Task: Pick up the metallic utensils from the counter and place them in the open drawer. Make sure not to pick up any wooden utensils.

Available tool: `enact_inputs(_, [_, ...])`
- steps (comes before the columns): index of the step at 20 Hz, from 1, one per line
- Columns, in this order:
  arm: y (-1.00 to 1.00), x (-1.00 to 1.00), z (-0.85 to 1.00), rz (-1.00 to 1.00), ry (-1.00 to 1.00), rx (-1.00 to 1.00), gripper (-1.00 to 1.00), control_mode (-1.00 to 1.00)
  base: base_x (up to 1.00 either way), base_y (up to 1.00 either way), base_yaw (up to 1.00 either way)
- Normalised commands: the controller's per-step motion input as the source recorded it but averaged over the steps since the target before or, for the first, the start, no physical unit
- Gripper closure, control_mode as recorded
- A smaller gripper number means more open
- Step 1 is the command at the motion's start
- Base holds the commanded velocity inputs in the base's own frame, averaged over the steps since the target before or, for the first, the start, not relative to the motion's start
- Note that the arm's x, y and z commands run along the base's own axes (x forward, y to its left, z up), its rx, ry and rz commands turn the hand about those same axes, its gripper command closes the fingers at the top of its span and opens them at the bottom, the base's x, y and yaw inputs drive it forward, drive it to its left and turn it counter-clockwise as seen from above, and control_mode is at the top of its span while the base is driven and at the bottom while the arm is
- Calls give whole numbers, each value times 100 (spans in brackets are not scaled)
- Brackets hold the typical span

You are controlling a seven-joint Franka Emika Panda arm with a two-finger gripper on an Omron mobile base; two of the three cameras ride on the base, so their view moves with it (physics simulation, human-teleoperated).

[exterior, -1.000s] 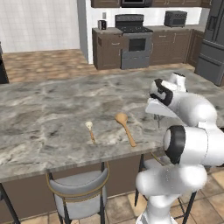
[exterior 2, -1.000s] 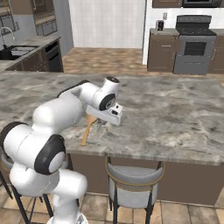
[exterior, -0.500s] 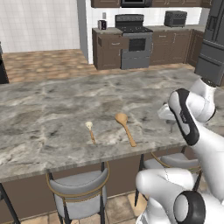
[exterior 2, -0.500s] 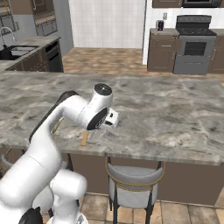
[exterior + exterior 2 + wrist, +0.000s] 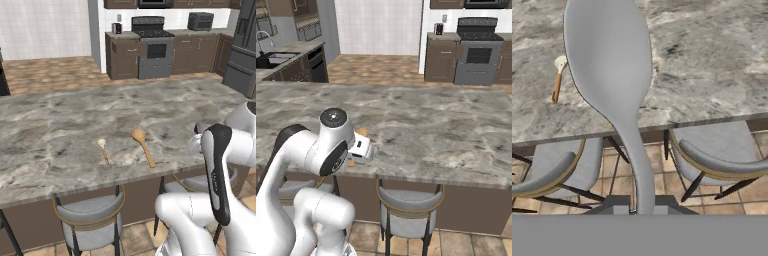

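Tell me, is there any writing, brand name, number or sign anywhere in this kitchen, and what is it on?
None can be read.
Stove: dark front, no legible markings.
Microwave: too small to show any text.
Counter: marbled pattern only, no lettering.
Grey spoon held in the gripper: plain, no stamp or brand.
Wooden spoons: plain, unmarked.

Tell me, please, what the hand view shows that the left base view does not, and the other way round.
From the hand view: a grey metal spoon, rising close before the camera. From the left base view: the larger wooden spoon and, far behind, the stove. In both: the marbled counter, the small wooden utensil lying on it, and the stools at its near edge.
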Motion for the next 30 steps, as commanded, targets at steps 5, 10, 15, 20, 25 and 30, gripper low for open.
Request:
enact_inputs(5, [37,-34,43,0,6,-21,100,-100,0,0,0])
enact_inputs(10, [2,-1,0,0,0,-1,100,-100,0,0,0])
enact_inputs(15, [0,0,0,0,0,0,100,-100,0,0,0])
enact_inputs(20, [0,0,0,0,0,0,100,100,-9,-2,0])
enact_inputs(25, [0,0,0,0,0,0,100,100,-50,-59,-7])
enact_inputs(30, [0,0,0,0,0,0,100,100,-23,-84,-12])
